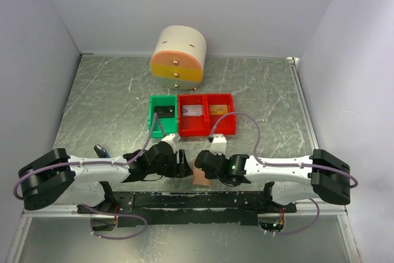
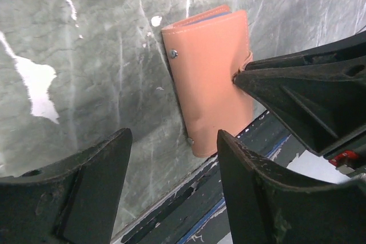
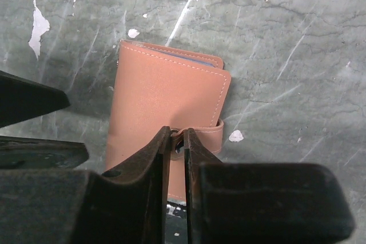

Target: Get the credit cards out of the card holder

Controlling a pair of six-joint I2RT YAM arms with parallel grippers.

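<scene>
A grey-green marbled table top (image 1: 98, 103) carries everything. The black-and-white left arm (image 1: 92, 169) and right arm (image 1: 283, 167) both lie low and stretched inward from the table's outer corners, their wrists meeting near the middle of the near edge. Well behind them stand a cream round drawer unit with orange and yellow fronts (image 1: 178, 56), then a green plastic bin (image 1: 154, 124) and two red plastic bins (image 1: 206, 129) in a row. The flat tan-brown leather card holder (image 3: 166, 90) lies closed on the table just beside the near edge, between the two wrists. A thin blue-grey edge (image 3: 191, 58) shows between its covers at the far side, though whether that is card or pocket cannot be told. The left gripper (image 2: 174, 135) hovers near the holder with its fingers spread wide and nothing between them. The right gripper (image 3: 177, 141) is pinched narrow on the holder's small tan strap tab (image 3: 209, 138), both fingertips pressing it.
</scene>
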